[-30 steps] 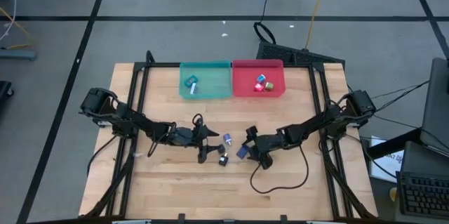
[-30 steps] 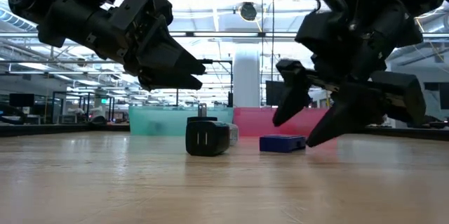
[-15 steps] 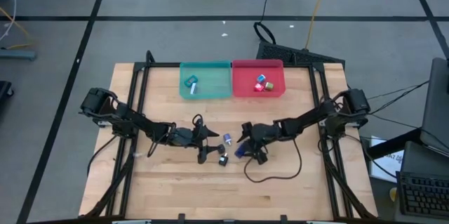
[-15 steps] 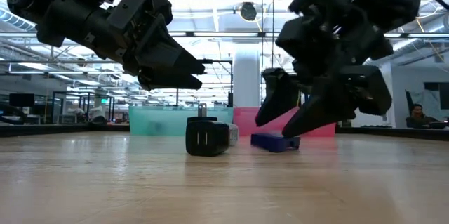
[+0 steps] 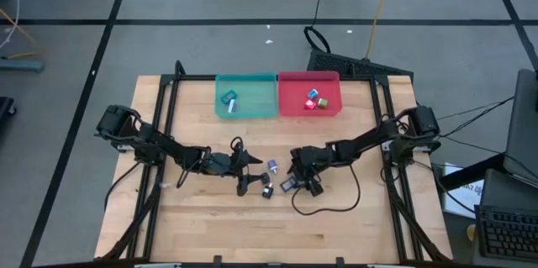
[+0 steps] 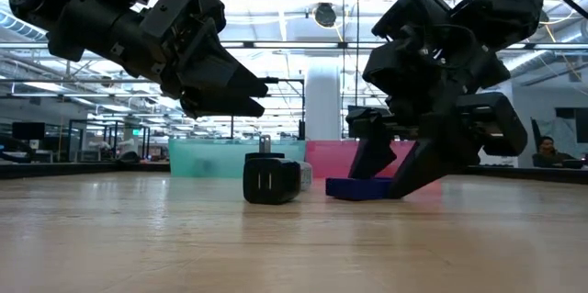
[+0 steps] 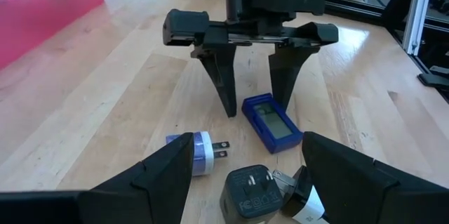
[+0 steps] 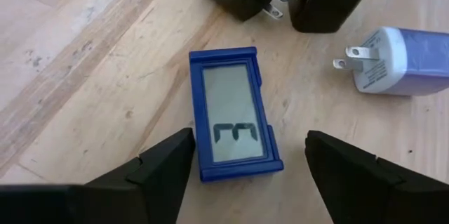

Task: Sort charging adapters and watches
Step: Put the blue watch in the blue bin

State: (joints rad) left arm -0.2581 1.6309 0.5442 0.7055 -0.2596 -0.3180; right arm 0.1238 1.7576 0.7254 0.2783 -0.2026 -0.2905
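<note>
Right pincer (image 5: pixel 296 183) stood apart, straddling small dark-blue flat rectangular watch (image 8: pixel 235 114) on wooden counter (image 5: pixel 202 226), beside black adapters (image 7: pixel 252 196). Needed square, even closing. Left pincer (image 5: pixel 250 173) waited apart beyond watch.

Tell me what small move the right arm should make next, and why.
Probably close the right end effector on the blue watch. Its open fingers already straddle the watch, tips down near the table, so gripping seems to be what precedes carrying it toward the teal bin.
</note>
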